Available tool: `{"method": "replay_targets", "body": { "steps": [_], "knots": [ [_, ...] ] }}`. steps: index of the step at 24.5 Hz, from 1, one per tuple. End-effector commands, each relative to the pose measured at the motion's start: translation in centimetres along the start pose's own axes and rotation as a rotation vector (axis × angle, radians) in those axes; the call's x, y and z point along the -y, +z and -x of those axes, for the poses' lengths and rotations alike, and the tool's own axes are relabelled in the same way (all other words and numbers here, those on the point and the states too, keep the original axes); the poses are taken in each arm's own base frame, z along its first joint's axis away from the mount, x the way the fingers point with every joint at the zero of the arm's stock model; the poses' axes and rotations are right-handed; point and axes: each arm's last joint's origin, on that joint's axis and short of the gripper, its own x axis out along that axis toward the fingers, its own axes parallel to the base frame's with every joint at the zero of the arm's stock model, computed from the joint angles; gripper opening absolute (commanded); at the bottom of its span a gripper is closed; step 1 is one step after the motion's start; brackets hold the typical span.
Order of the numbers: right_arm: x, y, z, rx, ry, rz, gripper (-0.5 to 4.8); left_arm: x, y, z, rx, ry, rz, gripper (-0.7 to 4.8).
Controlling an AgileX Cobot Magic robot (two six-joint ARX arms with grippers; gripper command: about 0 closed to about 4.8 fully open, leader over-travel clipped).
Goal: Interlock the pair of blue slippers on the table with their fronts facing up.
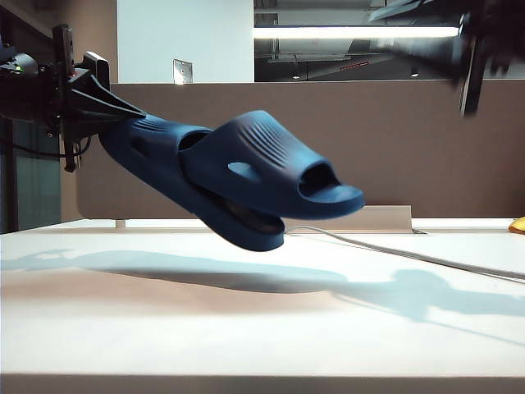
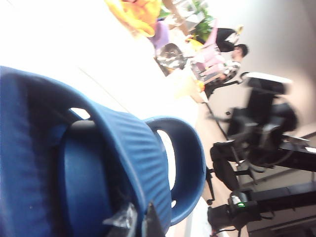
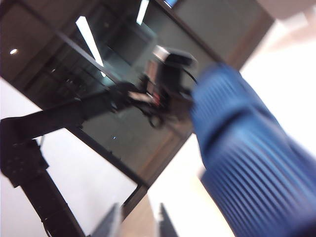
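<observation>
Exterior view: nested slippers [image 1: 238, 176] hang above the counter [image 1: 262, 320], toe-end strap pinched by the left end effector [image 1: 86, 103], long axis pointing toward the blurred, empty right end effector [image 1: 472, 74], opening unclear.

light: ceiling strip [image 1: 353, 31], bright | shadows: soft on table [image 1: 246, 328] | blur: wrist views (heavy)
</observation>
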Motion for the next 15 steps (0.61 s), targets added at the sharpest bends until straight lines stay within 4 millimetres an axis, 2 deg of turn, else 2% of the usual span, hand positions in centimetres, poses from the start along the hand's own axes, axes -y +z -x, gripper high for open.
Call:
{"method": "replay_targets", "body": {
  "steps": [1, 6, 11, 15],
  "knots": [
    [-2.1, 1.1, 0.6, 0.072, 0.041, 0.143, 0.80, 0.2, 0.2, 0.0, 0.000, 0.006, -0.025, -0.06],
    [-4.5, 2.2, 2.2, 0.154, 0.026, 0.258, 0.47, 0.1, 0.1, 0.0, -0.005, 0.054, -0.025, -0.06],
    [-6.7, 2.8, 3.9, 0.201, 0.005, 0.326, 0.43, -0.1, 0.1, -0.1, -0.012, 0.099, -0.024, -0.06],
    [-7.5, 2.8, 4.6, 0.198, -0.008, 0.337, 0.44, -0.4, -0.1, -0.3, -0.018, 0.097, -0.011, -0.06]
  ]
}}
